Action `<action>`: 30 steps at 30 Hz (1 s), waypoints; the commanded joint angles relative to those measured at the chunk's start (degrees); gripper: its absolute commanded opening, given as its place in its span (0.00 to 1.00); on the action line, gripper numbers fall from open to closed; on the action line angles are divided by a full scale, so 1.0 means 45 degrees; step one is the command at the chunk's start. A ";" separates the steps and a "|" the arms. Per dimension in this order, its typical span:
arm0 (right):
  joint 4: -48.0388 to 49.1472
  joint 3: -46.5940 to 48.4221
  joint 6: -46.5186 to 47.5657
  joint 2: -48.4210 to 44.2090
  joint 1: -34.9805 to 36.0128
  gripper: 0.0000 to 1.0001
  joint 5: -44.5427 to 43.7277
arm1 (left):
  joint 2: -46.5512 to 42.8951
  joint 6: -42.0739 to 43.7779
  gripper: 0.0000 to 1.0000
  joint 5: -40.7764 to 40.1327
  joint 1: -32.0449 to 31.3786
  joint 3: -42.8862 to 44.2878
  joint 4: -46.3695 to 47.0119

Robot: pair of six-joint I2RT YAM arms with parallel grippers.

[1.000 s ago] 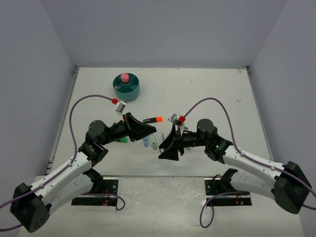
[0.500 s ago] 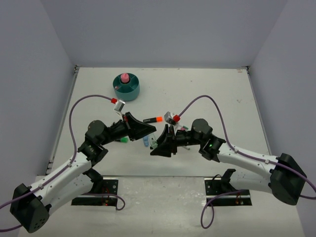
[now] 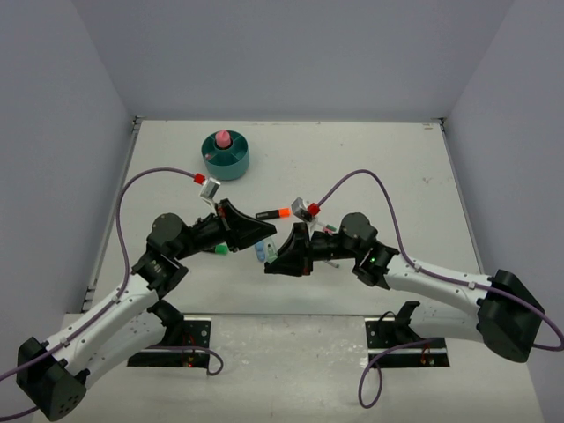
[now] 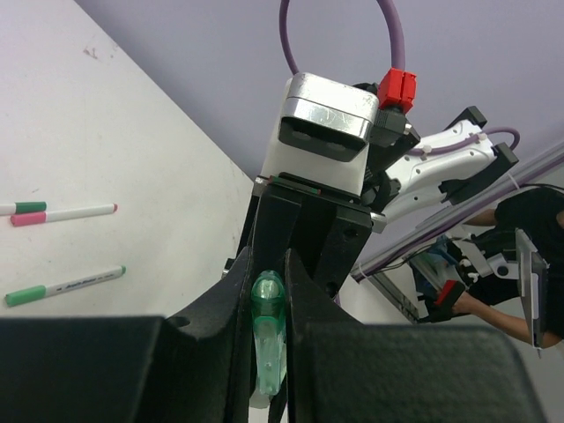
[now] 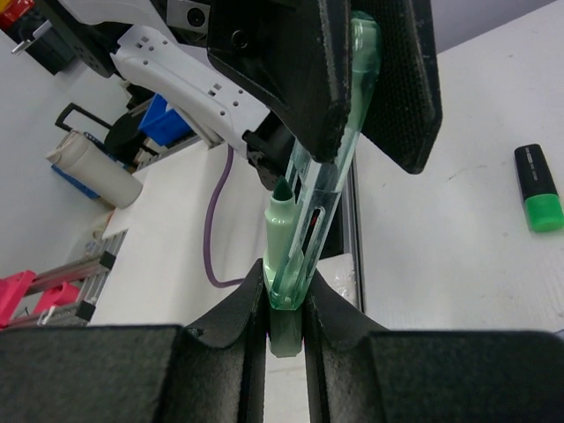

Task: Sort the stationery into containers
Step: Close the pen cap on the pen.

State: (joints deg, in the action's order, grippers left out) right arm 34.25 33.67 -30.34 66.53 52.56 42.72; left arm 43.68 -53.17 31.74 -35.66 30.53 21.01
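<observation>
We are seeing a translucent pale-green plastic marker [image 4: 268, 330], a black highlighter with a green cap [image 5: 538, 189], another black highlighter with an orange cap [image 3: 273, 213], a round teal plastic organiser [image 3: 227, 167] with a pink tube [image 3: 223, 138], and thin white pens [image 4: 79, 280] wearing green and pink caps

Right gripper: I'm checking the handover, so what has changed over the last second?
The right gripper swung left to the left gripper and closed on the pale-green marker held there. The left gripper stayed shut on the marker. The teal organiser and orange-capped highlighter did not move.
</observation>
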 commanded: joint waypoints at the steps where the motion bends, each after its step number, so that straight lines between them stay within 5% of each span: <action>1: -0.0497 -0.0006 -0.0857 -0.0500 0.0117 0.00 -0.0885 | -0.0453 0.0890 0.00 -0.0904 0.0163 0.0587 0.0112; 8: -0.0254 0.0202 -0.2820 -0.1239 0.0136 0.00 -0.1519 | -0.0330 0.1243 0.00 -0.0086 0.0151 0.0026 0.1231; 17: -0.3395 0.3400 -0.1474 -0.0937 0.0098 0.00 -0.1897 | -0.0158 0.1406 0.00 0.0874 0.0131 -0.0910 0.2047; 30: -0.3146 0.4916 -0.0597 -0.0651 0.0088 0.00 -0.2617 | 0.0172 0.1183 0.00 0.0850 0.0131 -0.1731 0.2196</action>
State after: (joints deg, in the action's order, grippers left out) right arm 9.61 47.75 -34.17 64.65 53.23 35.12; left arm 42.04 -50.38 31.43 -34.67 26.49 35.69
